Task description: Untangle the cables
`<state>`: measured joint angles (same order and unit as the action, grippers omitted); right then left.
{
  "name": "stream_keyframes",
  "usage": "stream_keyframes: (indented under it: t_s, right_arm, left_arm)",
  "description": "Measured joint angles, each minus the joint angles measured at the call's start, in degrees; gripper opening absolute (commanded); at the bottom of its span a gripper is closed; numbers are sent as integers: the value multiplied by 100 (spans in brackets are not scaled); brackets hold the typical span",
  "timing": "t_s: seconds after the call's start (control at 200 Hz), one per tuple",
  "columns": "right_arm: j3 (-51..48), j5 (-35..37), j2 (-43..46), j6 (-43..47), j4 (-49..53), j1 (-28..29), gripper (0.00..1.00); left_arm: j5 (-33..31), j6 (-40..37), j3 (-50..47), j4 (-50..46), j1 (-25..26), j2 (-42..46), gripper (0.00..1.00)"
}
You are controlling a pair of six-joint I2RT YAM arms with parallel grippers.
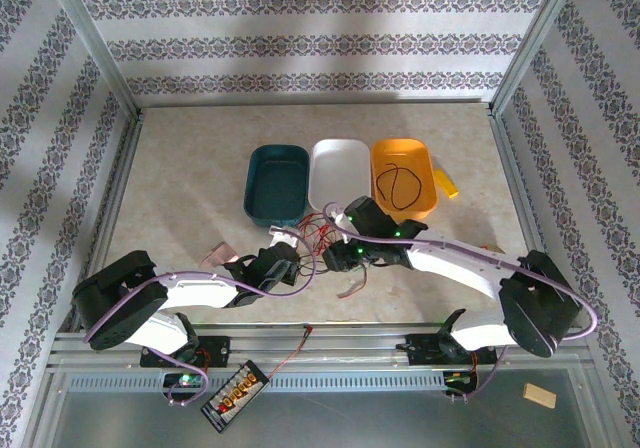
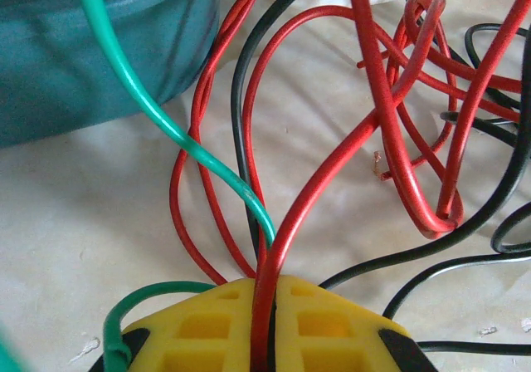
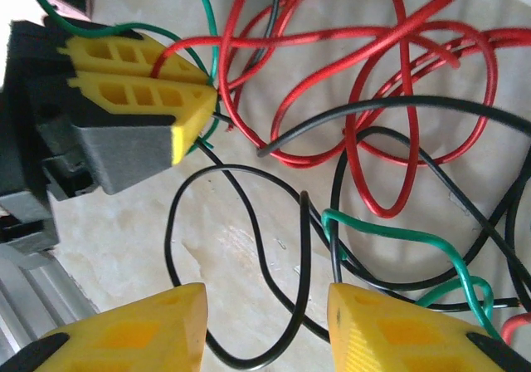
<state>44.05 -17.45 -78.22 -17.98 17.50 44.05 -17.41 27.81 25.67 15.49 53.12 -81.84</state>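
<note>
The cables (image 1: pixel 318 230) lie in a red, green and black tangle on the table in front of the tubs. My left gripper (image 2: pixel 265 282) is shut on a red cable (image 2: pixel 332 166), which runs up out of the closed yellow fingers. A green cable (image 2: pixel 166 124) and a black one crowd in at the same spot. In the right wrist view the left gripper (image 3: pixel 197 105) appears at upper left with wires coming out of it. My right gripper (image 3: pixel 261 301) stands open low over the table, a black cable loop (image 3: pixel 304 305) lying between its fingers. Both grippers meet at the tangle (image 1: pixel 310 253).
Three tubs stand in a row behind the tangle: teal (image 1: pixel 275 180), white (image 1: pixel 340 171) and orange (image 1: pixel 425 173), the orange one holding a black cable (image 1: pixel 398 183). A yellow piece (image 1: pixel 445 183) lies to its right. A circuit-board lead (image 1: pixel 235 393) and a wooden block (image 1: pixel 540 396) lie near the front rail.
</note>
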Motion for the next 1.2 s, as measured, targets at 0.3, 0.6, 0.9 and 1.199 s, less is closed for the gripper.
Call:
stream_keyframes:
  t_s: [0.3,0.6,0.9,1.199]
  right_arm:
    - [-59,-111,-254,28,-33,9,3]
    - [-258,-348,452,50,179,-461,0]
    - [-256,-857,1003,234,669,-907,0]
    - [-181,-1362,1679,96,782,-1626,0]
  left_arm:
    - [-4,-15,0,13,0,-9,18]
    - [-37,-2,-127,74,0,793,83]
    - [614,-402,225,334,0,949,85]
    - [645,-555,820,468,0,-385,58]
